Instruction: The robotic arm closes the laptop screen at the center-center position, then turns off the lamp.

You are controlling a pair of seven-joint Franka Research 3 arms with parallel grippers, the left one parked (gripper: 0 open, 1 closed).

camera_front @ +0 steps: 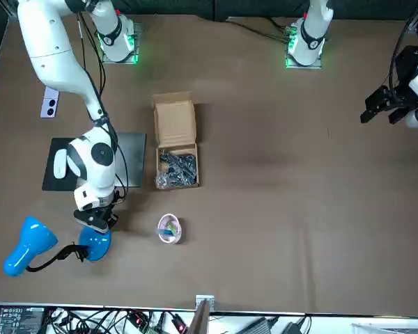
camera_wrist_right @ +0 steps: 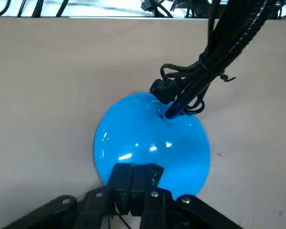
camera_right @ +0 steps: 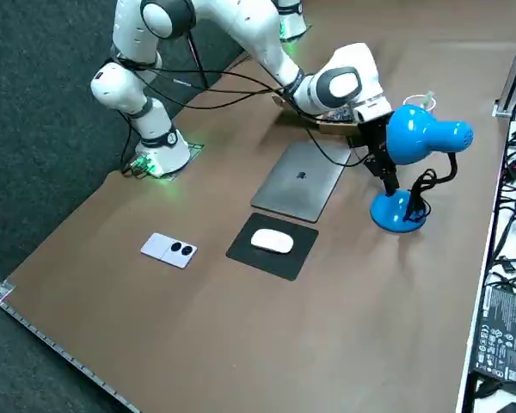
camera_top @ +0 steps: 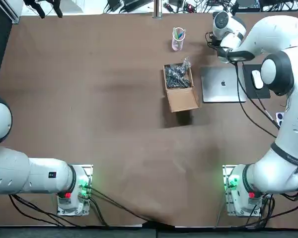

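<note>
An open cardboard box (camera_top: 183, 99) of black parts (camera_top: 177, 75) sits on the brown table (camera_top: 89, 99), a pink cup (camera_top: 178, 39) of pens near it. A white mouse (camera_right: 273, 242) rests on a black pad (camera_right: 285, 263).

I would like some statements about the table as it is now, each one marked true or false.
1. The laptop is closed. True.
2. The right gripper hangs over the mouse. False: it is at the lamp base, shut.
3. The mouse lies on a black pad. True.
4. The box is closed. False: its flap is open and dark items show inside.
</note>
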